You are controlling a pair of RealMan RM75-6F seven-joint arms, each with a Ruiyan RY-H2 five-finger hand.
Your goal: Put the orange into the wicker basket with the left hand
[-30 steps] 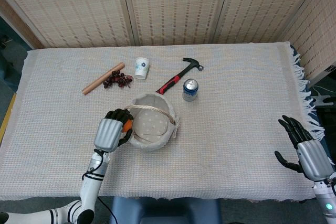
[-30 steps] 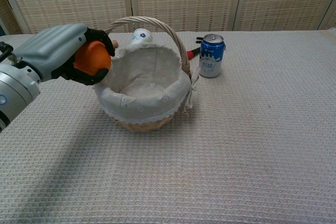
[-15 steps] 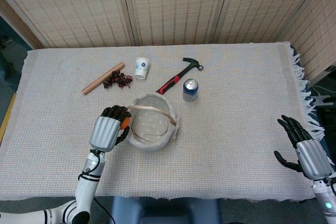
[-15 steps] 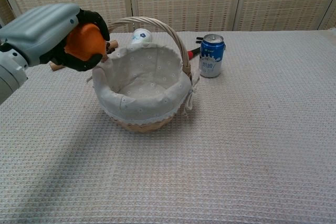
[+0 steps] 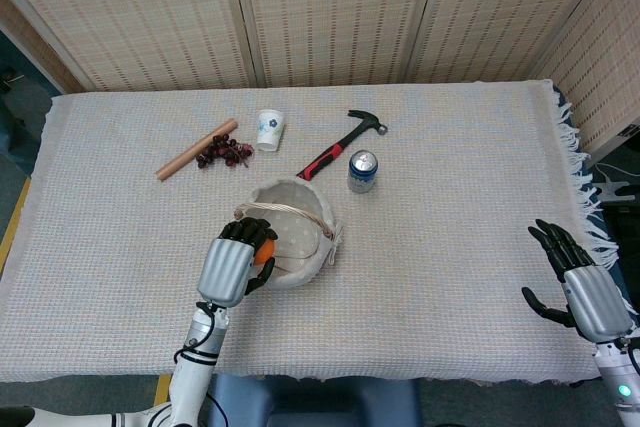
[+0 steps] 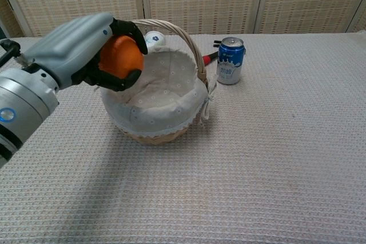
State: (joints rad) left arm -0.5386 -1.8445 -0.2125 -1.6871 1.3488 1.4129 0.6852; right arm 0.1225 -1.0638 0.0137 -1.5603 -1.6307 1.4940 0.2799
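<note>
The left robot hand [image 6: 86,50], grey shell with black fingers, clasps the smooth round orange [image 6: 120,56] over the near-left rim of the wicker basket [image 6: 163,110], woven, hoop-handled and lined with dotted cream cloth. The right robot hand [image 5: 585,287] hangs unladen, fingers spread, over the waffle-weave desk's near-right corner.

1. A blue drink can [image 5: 362,171] stood upright on my table's woven cloth [image 5: 450,247].
2. A red-handled hammer [image 5: 342,142] lay just behind it.
3. A paper cup [image 5: 269,129], dark grapes [image 5: 224,153] and a wooden rod [image 5: 196,149] sat further left.
</note>
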